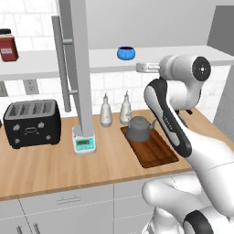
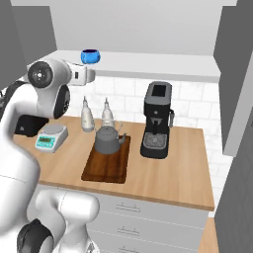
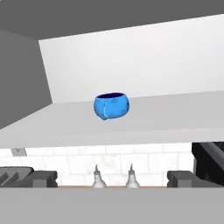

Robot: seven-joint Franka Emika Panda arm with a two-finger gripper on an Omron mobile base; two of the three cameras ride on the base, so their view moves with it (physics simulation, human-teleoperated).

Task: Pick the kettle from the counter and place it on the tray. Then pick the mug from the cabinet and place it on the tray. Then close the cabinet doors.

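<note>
Left base view: the white arm rises at the lower right, and past it lies the light-brown tabletop over grey drawer fronts, with white tile behind. The dark brown tray lies on it and carries the grey kettle at its far end. Two pale bottles stand just behind the tray, a small scale sits to their left, and a black toaster further left. An open cabinet door with a silver bar handle hangs in front of the scale. On the white shelf of the cabinet the blue mug stands apart from a red jar at the far left. The gripper reaches toward the shelf edge, below and right of the mug.

Right base view: the arm fills the left side. This side adds a black coffee machine on the tabletop, right of the tray, with the kettle on the tray's far end. The mug sits on the shelf above.

Hand view: the two dark fingertips stand wide apart at the bottom, with nothing between them. The mug sits on the shelf ahead, well clear of the gripper
</note>
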